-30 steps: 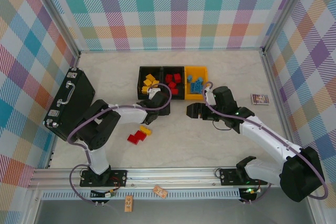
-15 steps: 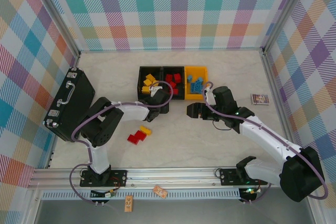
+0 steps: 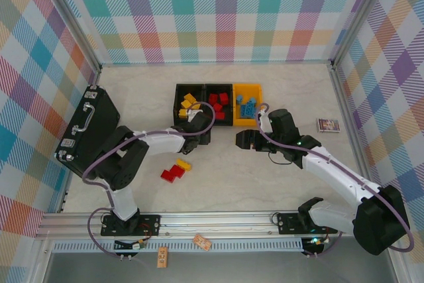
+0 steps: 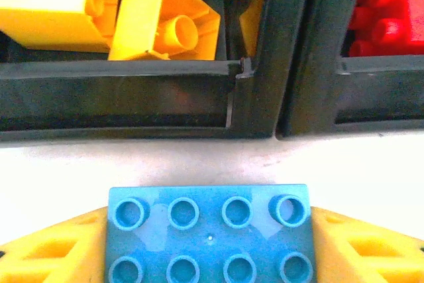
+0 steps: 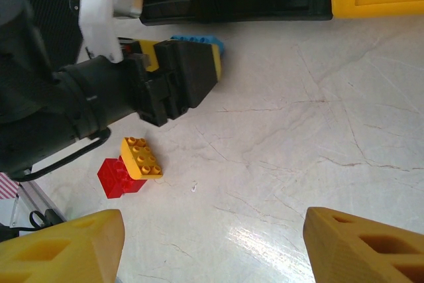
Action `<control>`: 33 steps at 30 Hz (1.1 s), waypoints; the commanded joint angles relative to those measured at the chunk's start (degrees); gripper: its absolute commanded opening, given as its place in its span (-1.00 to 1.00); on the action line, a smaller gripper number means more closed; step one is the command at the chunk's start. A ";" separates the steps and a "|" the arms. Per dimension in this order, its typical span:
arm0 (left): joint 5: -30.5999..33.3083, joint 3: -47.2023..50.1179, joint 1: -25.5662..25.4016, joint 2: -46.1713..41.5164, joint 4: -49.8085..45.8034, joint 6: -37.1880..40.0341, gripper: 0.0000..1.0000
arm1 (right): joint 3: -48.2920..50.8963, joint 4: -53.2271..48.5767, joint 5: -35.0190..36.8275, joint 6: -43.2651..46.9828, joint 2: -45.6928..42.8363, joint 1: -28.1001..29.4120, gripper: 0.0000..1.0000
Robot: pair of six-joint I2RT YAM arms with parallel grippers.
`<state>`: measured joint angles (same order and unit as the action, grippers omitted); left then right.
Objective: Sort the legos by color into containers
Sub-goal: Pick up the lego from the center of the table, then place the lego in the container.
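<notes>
Legos [image 3: 218,104] filled three bins in a row toward the far edge of the surface [image 3: 278,183]: yellow ones in the left black bin [image 3: 176,105], red ones in the middle black bin [image 3: 219,86], blue ones in the yellow bin [image 3: 260,105]. We judged the step in hand to be the pick-up of one blue brick [image 4: 209,233]. It lay just in front of the near walls of the two black bins, about where they meet. The left pincer [image 4: 209,253] had a finger [image 4: 53,250] against each short end of that brick, so we read it as clenched on the brick. We could not tell whether the brick was off the surface yet. The next move, as we saw it, called for a lift clear of the bin walls and a carry to the right, past the red bin, to the yellow one. A yellow brick [image 5: 141,157] and red bricks [image 5: 118,178] lay touching each other nearer the middle of the surface, unsorted. The right pincer [image 5: 212,230] hung released above bare surface, nothing between its fingers, apart from those bricks.
</notes>
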<state>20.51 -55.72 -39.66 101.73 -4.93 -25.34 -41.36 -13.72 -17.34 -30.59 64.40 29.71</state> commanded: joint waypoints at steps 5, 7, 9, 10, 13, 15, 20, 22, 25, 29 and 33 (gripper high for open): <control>-5.38 1.63 -1.20 -10.20 -6.86 -3.11 0.24 | -0.04 0.85 0.45 0.01 -0.85 0.34 0.44; -6.62 0.78 -1.66 -11.86 -9.05 -3.62 0.24 | -0.05 0.30 0.97 -0.32 -1.20 0.29 0.44; -8.02 -0.96 -2.07 -12.98 -12.39 -4.10 0.24 | -0.36 -0.90 1.93 -1.04 -1.55 -0.24 0.44; -8.53 -1.95 -2.33 -13.27 -13.64 -4.20 0.24 | -0.47 -1.64 2.05 -1.65 -1.58 -0.89 0.44; -9.97 -5.18 -3.22 -13.19 -15.98 -4.45 0.24 | -0.55 -3.00 1.26 -3.18 -1.94 -3.56 0.44; -11.04 -7.60 -3.82 -12.34 -17.03 -4.89 0.24 | -0.86 -4.29 1.33 -3.51 -2.21 -4.86 0.44; -12.57 -15.46 -5.56 -7.78 -19.13 -5.78 0.24 | -1.81 -7.73 1.96 -4.09 -2.92 -8.30 0.43; -13.35 -19.22 -5.95 -5.16 -19.73 -6.20 0.24 | -1.90 -9.04 2.09 -4.57 -3.27 -10.16 0.43; -14.08 -25.38 -6.31 -0.97 -21.06 -6.30 0.23 | -1.39 -9.68 2.03 -4.99 -4.14 -11.98 0.43; -14.72 -33.95 -6.44 5.14 -23.89 -6.29 0.22 | -0.32 -10.06 2.30 -5.62 -5.39 -12.99 0.43; -14.56 -45.32 -6.40 12.95 -28.72 -6.16 0.22 | 0.74 -10.34 2.40 -5.97 -6.54 -13.63 0.43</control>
<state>6.59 -94.98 -45.67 111.39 -28.62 -30.85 -41.36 -22.70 -15.20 -35.64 59.02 16.47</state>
